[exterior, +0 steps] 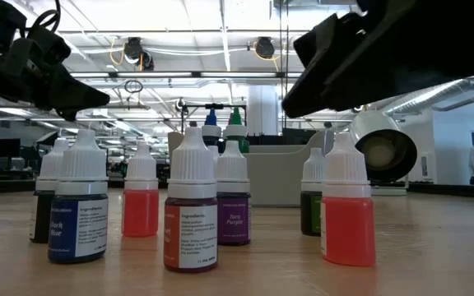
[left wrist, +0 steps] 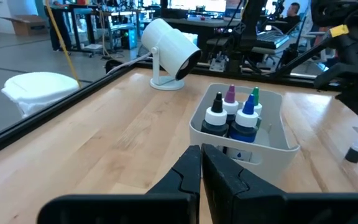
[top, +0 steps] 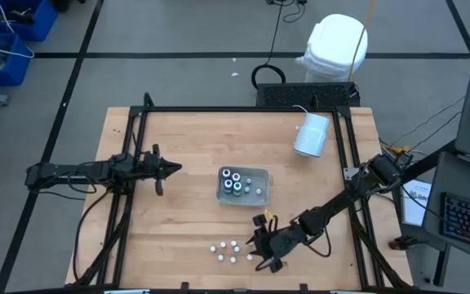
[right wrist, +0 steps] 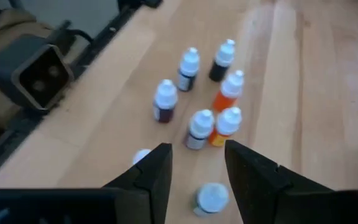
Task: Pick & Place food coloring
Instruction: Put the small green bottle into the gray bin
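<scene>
Small white-capped food-coloring bottles (right wrist: 199, 129) stand just ahead of my parted right gripper (right wrist: 197, 165), near the table's front edge; left gripper (left wrist: 201, 167) closed, empty.

eight small white-capped bottles (right wrist: 199, 129) on the table; four bigger bottles (left wrist: 244, 121) in one tray (left wrist: 272, 140)

Some bottle labels (exterior: 192, 240) clear enough to read (low view); tray (left wrist: 272, 137) hides bigger bottles' bases.

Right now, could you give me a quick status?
Right gripper open above small bottles. Left gripper shut, waiting left of tray. Nothing held, nothing blocking.
</scene>
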